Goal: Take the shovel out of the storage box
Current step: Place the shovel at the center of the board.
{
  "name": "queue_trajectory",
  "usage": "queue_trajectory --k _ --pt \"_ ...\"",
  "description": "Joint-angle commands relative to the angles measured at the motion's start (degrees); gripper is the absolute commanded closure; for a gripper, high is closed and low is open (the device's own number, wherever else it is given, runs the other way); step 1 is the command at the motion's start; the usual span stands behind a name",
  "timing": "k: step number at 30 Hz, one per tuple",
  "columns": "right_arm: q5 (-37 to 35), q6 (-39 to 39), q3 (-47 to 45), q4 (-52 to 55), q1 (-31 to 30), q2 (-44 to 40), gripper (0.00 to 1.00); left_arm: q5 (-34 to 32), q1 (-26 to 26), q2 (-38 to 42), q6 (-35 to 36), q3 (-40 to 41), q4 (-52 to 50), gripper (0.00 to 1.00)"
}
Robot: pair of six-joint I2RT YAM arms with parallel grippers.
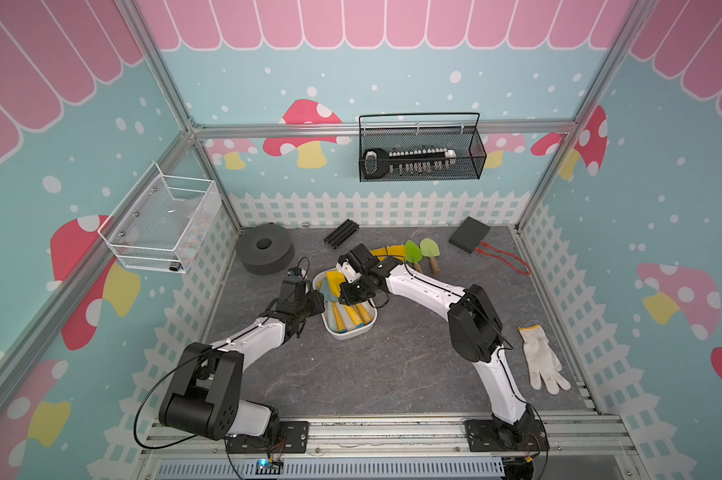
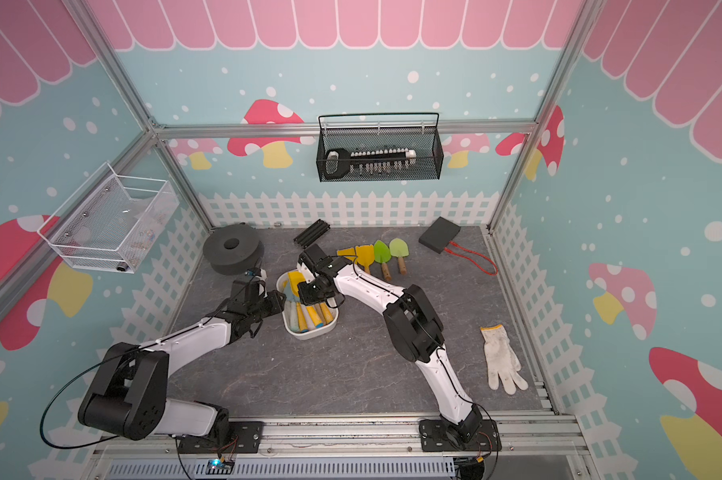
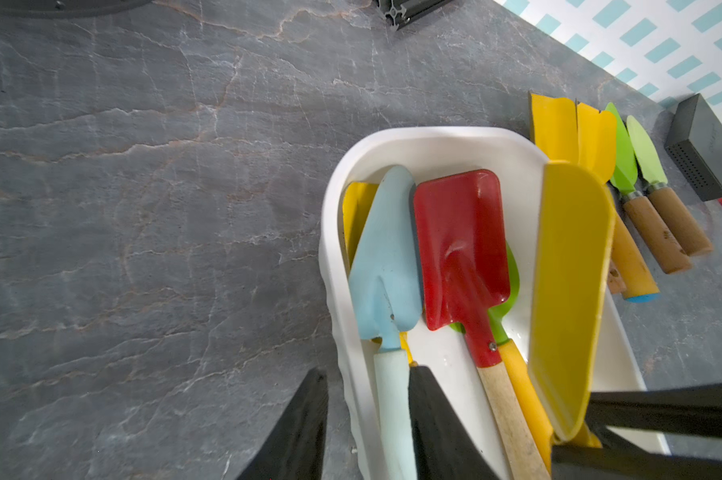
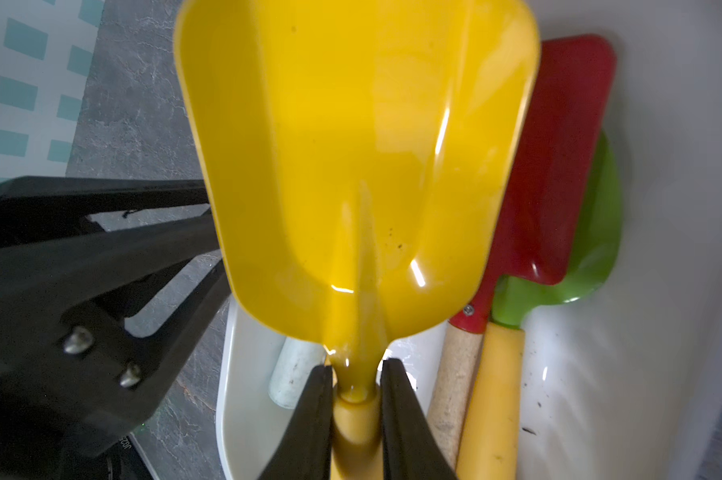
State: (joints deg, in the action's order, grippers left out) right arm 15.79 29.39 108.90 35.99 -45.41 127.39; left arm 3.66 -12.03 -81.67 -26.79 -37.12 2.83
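Right gripper (image 4: 356, 376) pinches yellow shovel (image 4: 351, 145) at its neck, long axis across the fingers, blade raised over storage box (image 3: 434, 135); clear path likely upward.

The shallow white plastic storage box (image 1: 348, 335) sits mid-surface between my left gripper (image 3: 367, 432), astride its left wall, and my right gripper (image 4: 357, 415), which carries the glossy yellow shovel (image 4: 351, 166) above it. Inside lie a pale-blue trowel (image 3: 386, 266), then a red shovel (image 3: 459, 249) over a green shovel (image 4: 596, 232). Behind the box, four more shovels (image 1: 412, 251) lie in a row.
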Motion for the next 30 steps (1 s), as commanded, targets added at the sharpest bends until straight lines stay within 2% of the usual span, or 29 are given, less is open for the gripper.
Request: queue_trajectory --k 1,13,30 --pt "-1.86 -2.53 -1.62 0.37 0.22 -3.88 0.93 -0.32 -0.01 1.25 0.59 0.56 0.25 0.63" --pt "-7.71 -8.55 -4.67 4.40 4.29 -8.04 0.93 -0.24 -0.05 1.16 0.68 0.53 0.41 0.63" --pt "-11.08 -13.57 -4.27 6.73 16.14 -7.38 0.93 -0.36 -0.03 0.26 0.95 0.30 0.33 0.63"
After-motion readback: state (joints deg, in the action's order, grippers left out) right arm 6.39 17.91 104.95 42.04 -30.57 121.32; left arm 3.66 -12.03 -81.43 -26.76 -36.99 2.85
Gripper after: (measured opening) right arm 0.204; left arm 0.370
